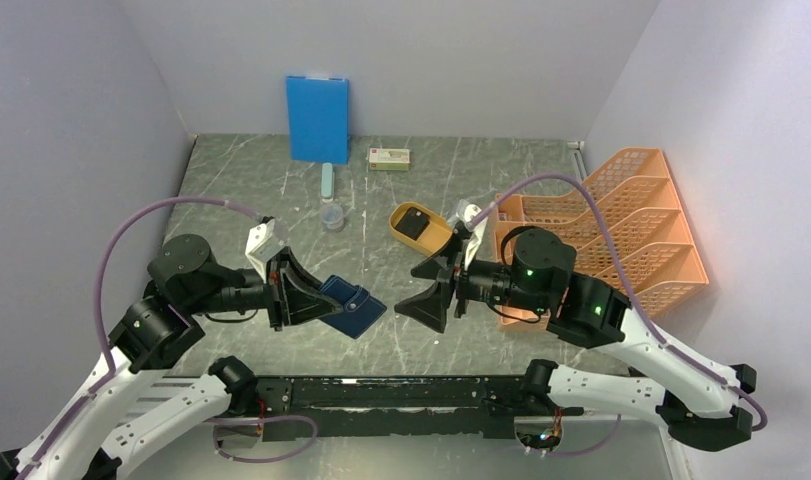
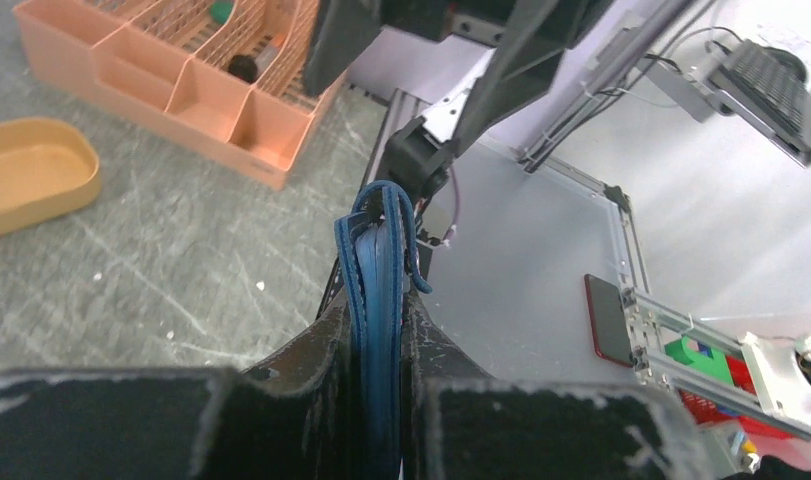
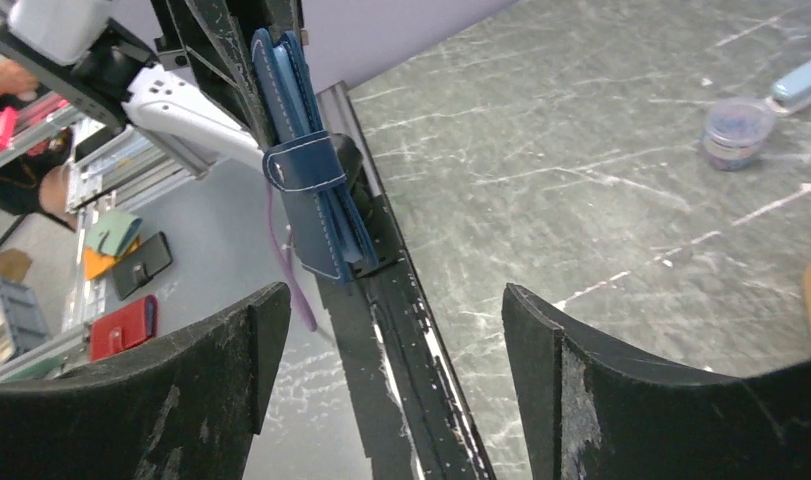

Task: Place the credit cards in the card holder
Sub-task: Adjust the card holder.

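While your left gripper [image 1: 326,300] was clamped on it, the card holder [image 1: 353,308] was held up near the front middle of the table [image 1: 241,200], between the two arms. The fingers pressed on its two flat sides, and its free end stuck out toward your right arm. From the left wrist camera you saw the card holder [image 2: 376,290] edge-on, dark blue with a lighter blue layer inside, squeezed between the black fingers of the left gripper [image 2: 378,330]. From the right wrist camera the card holder [image 3: 311,190] stood nearly upright, and its tab lay across the edge. It was lifted off the surface.

Your right gripper [image 1: 406,290] faced the holder from the other side, near it but apart. Its jaws stood wide apart with nothing between them, as the right wrist view of the right gripper [image 3: 391,310] also showed.

Behind the right gripper lay the yellow oval tray [image 1: 436,243] with a dark flat object [image 1: 413,222] inside; what it was I could not tell. To the right of the tray stood an orange basket organizer [image 1: 621,230]. Further back, a clear small cup [image 1: 332,216] stood on the table, a small box [image 1: 389,158] lay near the rear wall, and a bright blue board [image 1: 317,118] leaned against that wall.
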Controlling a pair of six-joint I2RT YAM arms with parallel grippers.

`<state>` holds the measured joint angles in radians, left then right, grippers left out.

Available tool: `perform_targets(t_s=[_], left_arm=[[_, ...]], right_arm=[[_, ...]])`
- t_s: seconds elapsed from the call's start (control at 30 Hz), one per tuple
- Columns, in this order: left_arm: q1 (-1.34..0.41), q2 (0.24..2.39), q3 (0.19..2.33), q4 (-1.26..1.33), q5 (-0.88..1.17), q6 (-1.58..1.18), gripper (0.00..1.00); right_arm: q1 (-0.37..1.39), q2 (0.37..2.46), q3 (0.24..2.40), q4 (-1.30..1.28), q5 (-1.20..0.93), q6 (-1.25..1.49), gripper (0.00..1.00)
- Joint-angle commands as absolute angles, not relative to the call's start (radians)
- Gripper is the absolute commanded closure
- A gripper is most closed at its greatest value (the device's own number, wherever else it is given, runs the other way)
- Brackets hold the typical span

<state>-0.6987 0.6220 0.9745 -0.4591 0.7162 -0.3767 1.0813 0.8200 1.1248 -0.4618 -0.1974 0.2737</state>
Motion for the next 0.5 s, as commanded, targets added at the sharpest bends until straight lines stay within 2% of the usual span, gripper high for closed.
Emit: perform_targets(t_s=[0.0, 0.23, 0.47], left_arm=[[-0.704, 0.612, 0.976, -0.325, 0.841, -0.353, 0.95], [-0.704, 0.650, 0.994, -0.293, 0.867, -0.355, 0.95], [-0.704, 0.658, 1.020, -0.296, 0.867, -0.352, 0.95]], right_arm=[[1.078, 0.836, 1.114, -0.369, -0.326, 0.291, 0.21], [1.078, 0.898, 1.062, -0.202, -0.495, 0.370, 0.30], [1.080, 0.944, 1.061, -0.153, -0.517, 0.400, 0.59]])
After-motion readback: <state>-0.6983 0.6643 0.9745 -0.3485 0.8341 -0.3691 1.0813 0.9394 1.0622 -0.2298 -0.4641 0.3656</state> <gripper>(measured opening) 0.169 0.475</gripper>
